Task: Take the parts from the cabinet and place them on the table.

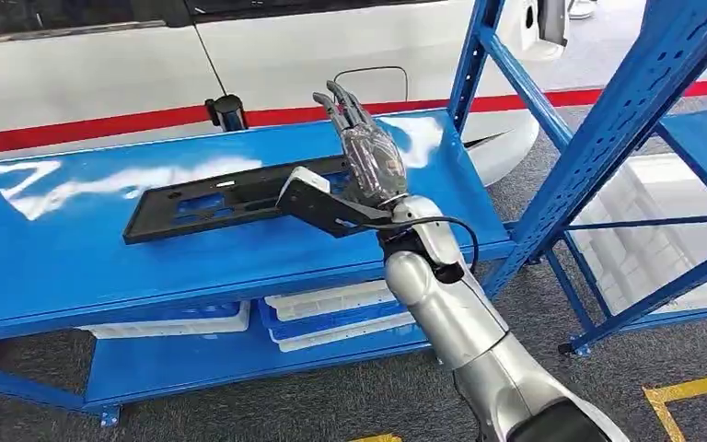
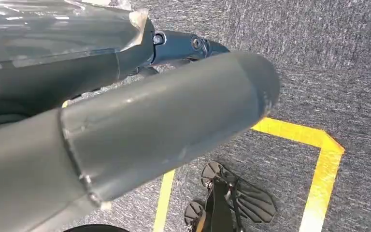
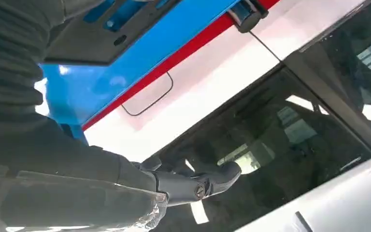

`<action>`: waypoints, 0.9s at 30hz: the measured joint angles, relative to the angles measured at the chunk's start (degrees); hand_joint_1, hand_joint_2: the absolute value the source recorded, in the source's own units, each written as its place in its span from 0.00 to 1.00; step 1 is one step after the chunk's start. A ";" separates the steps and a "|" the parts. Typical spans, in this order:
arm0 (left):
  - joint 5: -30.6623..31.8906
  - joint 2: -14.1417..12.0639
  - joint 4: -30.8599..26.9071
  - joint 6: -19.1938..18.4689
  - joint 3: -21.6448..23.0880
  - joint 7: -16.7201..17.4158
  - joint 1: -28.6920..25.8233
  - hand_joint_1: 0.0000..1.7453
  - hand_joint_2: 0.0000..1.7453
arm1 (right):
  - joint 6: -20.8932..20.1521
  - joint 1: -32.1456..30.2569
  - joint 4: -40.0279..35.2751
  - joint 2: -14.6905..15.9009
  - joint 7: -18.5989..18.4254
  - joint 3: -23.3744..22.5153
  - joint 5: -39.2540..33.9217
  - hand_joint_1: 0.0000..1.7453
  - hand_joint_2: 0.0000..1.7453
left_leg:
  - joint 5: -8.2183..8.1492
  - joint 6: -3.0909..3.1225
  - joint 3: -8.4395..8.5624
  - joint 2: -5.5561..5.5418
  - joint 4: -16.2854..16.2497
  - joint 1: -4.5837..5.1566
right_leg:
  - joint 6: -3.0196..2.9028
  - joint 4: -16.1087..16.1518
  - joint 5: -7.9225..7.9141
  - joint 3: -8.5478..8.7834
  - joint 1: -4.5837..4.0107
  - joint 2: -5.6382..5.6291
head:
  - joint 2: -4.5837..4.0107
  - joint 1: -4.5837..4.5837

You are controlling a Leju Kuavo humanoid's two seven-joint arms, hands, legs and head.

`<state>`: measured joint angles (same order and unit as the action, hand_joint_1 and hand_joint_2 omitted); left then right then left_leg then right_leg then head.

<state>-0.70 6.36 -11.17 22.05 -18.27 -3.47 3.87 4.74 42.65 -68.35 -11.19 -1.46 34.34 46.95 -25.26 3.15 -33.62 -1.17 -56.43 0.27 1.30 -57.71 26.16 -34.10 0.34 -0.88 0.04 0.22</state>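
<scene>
A long flat black part [image 1: 212, 198] lies on the top shelf of the blue cabinet [image 1: 101, 267]. My right hand [image 1: 368, 152] hovers over the part's right end, fingers stretched out straight toward the far edge, holding nothing that I can see. The wrist camera housing hides the part's right tip. In the right wrist view the black part [image 3: 106, 34] lies beside the hand and the fingers [image 3: 193, 186] point at a car window. My left hand [image 2: 149, 111] hangs over grey carpet, thumb and fingers extended, holding nothing.
A white car with a red stripe [image 1: 101, 64] stands just behind the cabinet. White bins [image 1: 331, 318] sit on the lower shelf. Blue uprights [image 1: 608, 138] of a second rack rise close on the right. Yellow floor lines [image 1: 690, 396] mark the carpet.
</scene>
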 joint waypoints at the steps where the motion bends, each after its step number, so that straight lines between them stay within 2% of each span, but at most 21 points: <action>1: 0.02 0.04 0.00 0.16 0.00 0.11 0.01 0.00 0.00 | 0.09 0.08 -0.24 0.26 0.00 -0.17 -0.04 0.00 1.00 | -0.07 0.20 0.45 0.03 0.21 -0.01 | -0.09 -2.39 1.01 -0.95 -0.03 0.17 | 0.00 0.15; 3: 0.02 0.06 0.00 0.20 -0.02 0.17 0.03 0.00 0.00 | 0.09 -0.12 -0.35 0.74 -0.06 -0.20 -0.04 0.00 1.00 | -0.29 0.43 0.73 0.08 0.19 -0.06 | -0.53 -11.62 4.53 -5.82 0.18 0.19 | 0.00 0.15; 4: 0.02 0.09 0.00 0.20 -0.04 0.15 0.03 0.00 0.00 | 0.09 -0.40 -0.37 1.02 -0.15 -0.26 -0.04 0.00 1.00 | -0.44 0.41 0.78 0.07 0.16 -0.05 | -0.53 -16.04 5.83 -8.36 0.25 0.20 | 0.00 0.17; 5: 0.04 0.09 0.00 0.20 -0.04 0.15 0.03 0.00 0.00 | 0.09 -0.73 -0.35 1.24 -0.22 -0.28 -0.07 0.00 1.00 | -0.58 0.30 0.89 0.06 0.15 -0.06 | -0.20 -18.60 6.11 -10.05 0.26 0.20 | 0.02 0.20; 6: 0.02 0.11 0.00 0.20 -0.04 0.15 0.01 0.00 0.00 | 0.09 -0.92 -0.37 1.44 -0.30 -0.26 -0.07 0.00 1.00 | -0.79 0.13 1.12 0.01 0.12 -0.09 | 0.24 -17.81 5.14 -10.15 0.35 0.21 | 0.00 0.17; 7: 0.02 0.22 0.00 0.20 -0.04 0.15 -0.07 0.00 0.00 | 0.09 -0.99 -0.39 1.53 -0.33 -0.26 -0.07 0.00 1.00 | -1.08 -0.09 1.49 -0.01 0.07 -0.13 | 0.84 -14.21 3.20 -8.60 0.49 0.30 | 0.00 0.17; 9: -0.02 0.33 0.00 0.20 -0.04 0.06 -0.06 0.00 0.00 | 0.09 -0.96 -0.65 1.70 -0.39 -0.28 -0.04 0.00 1.00 | -1.86 -0.67 2.44 -0.06 -0.02 -0.28 | 1.79 -2.99 -1.64 -3.28 0.74 0.50 | 0.00 0.20; 10: -0.02 0.33 0.00 0.20 -0.07 -0.02 -0.05 0.00 0.00 | 0.09 -0.94 -0.70 1.83 -0.52 -0.28 -0.04 0.00 1.00 | -2.33 -1.15 2.57 -0.05 -0.20 -0.06 | 1.49 -0.02 -2.29 -2.02 0.74 0.61 | 0.00 0.37; 11: -0.02 0.35 0.00 0.20 -0.09 -0.13 0.02 0.00 0.00 | 0.11 -0.96 -0.76 1.85 -0.63 -0.24 -0.04 0.00 1.00 | -2.66 -1.49 2.56 -0.12 -0.35 0.07 | 1.05 0.13 -2.34 -1.42 0.57 0.51 | 0.00 0.26; 14: 0.07 0.37 0.00 0.20 -0.07 -0.20 0.03 0.00 0.00 | 0.20 -1.14 -0.87 2.18 -0.87 -0.55 -0.04 0.00 1.00 | -3.05 -2.41 2.81 0.01 -0.12 -0.45 | -0.14 0.00 -1.95 -1.53 0.15 0.28 | 0.00 0.28; 15: 0.13 0.28 0.00 0.22 -0.09 -0.20 0.08 0.00 0.00 | 0.24 -1.16 -1.11 2.16 -0.87 -0.68 -0.04 0.00 1.00 | -3.53 -2.89 2.77 0.12 -0.33 -0.60 | -0.64 0.39 -2.00 -1.07 0.86 0.27 | 0.00 0.28; 16: 0.18 0.39 0.00 0.24 -0.07 -0.22 0.08 0.00 0.00 | 0.33 -1.12 -1.29 2.18 -0.90 -0.79 -0.04 0.00 1.00 | -4.32 -3.33 2.07 0.48 -1.86 -0.64 | -0.98 0.43 -1.77 -0.77 0.91 0.27 | 0.00 0.11; 17: 0.33 0.46 0.00 0.24 -0.07 -0.20 0.15 0.00 0.00 | 0.46 -1.06 -1.35 2.18 -0.92 -0.83 -0.02 0.00 1.00 | -6.06 -3.66 0.26 0.72 -5.54 -0.83 | -1.43 0.43 -1.50 -0.54 0.92 0.30 | 0.02 -0.26; 19: 0.44 0.44 0.00 0.24 -0.04 -0.20 0.16 0.00 0.00 | 0.52 -1.45 -1.35 2.23 -0.94 -0.83 0.02 0.00 1.00 | -9.82 -4.25 -5.42 0.81 -15.60 -1.05 | -1.85 0.40 -1.12 -0.21 0.83 0.38 | 0.00 -0.22; 20: 0.57 0.44 0.00 0.24 -0.04 -0.20 0.10 0.00 0.00 | 0.57 -1.69 -1.33 2.25 -1.01 -0.85 0.02 0.00 1.00 | -10.22 -4.43 -7.66 0.87 -18.81 -1.08 | -2.01 0.40 -0.97 -0.03 0.82 0.38 | 0.00 -0.24; 21: 0.59 0.44 0.00 0.26 -0.04 -0.20 0.05 0.00 0.00 | 0.66 -1.87 -1.35 2.32 -1.00 -0.87 0.04 0.00 1.00 | -9.10 -4.53 -8.63 0.93 -19.27 -1.17 | -2.08 0.39 -0.78 0.21 0.82 0.36 | 0.00 -0.22; 22: 0.61 0.41 0.00 0.26 -0.04 -0.20 0.07 0.00 0.00 | 0.70 -1.97 -1.35 2.40 -1.03 -0.94 0.04 0.00 1.00 | -6.45 -4.50 -8.18 1.00 -16.73 -1.31 | -2.03 0.39 -0.45 0.63 0.83 0.30 | 0.00 -0.28; 24: 0.68 0.35 0.00 0.29 -0.04 -0.20 0.14 0.00 0.00 | 0.76 -2.00 -1.38 2.42 -1.03 -1.18 0.04 0.00 1.00 | -0.08 -4.15 -4.00 1.08 -6.48 -1.45 | -1.69 0.40 0.22 1.76 0.84 0.19 | 0.02 -0.28; 25: 0.68 0.35 0.00 0.29 -0.04 -0.20 0.15 0.00 0.00 | 0.81 -2.00 -1.46 2.42 -1.05 -1.20 0.07 0.00 1.00 | 1.61 -3.85 -2.26 1.24 -2.13 -1.44 | -1.46 0.44 0.55 2.14 0.84 0.19 | 0.00 -0.31; 26: 0.68 0.37 0.00 0.31 -0.04 -0.15 0.21 0.00 0.00 | 0.83 -1.91 -1.48 2.49 -1.03 -1.22 0.13 0.00 1.00 | 0.67 -3.74 -1.54 1.28 -1.62 -1.00 | -1.12 0.43 0.75 2.10 0.17 0.16 | 0.00 -0.26; 27: 0.74 0.39 0.00 0.33 -0.04 -0.15 0.41 0.00 0.00 | 0.87 -1.95 -1.51 2.51 -1.05 -1.27 0.24 0.00 1.00 | 0.21 -3.25 -1.02 1.21 -1.14 -0.93 | -0.82 0.39 0.84 1.93 0.24 0.14 | 0.02 -0.35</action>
<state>0.04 6.75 -11.17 22.38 -18.32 -3.63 4.28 5.62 40.70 -69.85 -8.68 -2.51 33.07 47.19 -25.05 -0.10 -34.64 0.03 -57.57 -0.67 0.48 -57.32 27.01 -32.17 0.58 -0.74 0.07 -0.13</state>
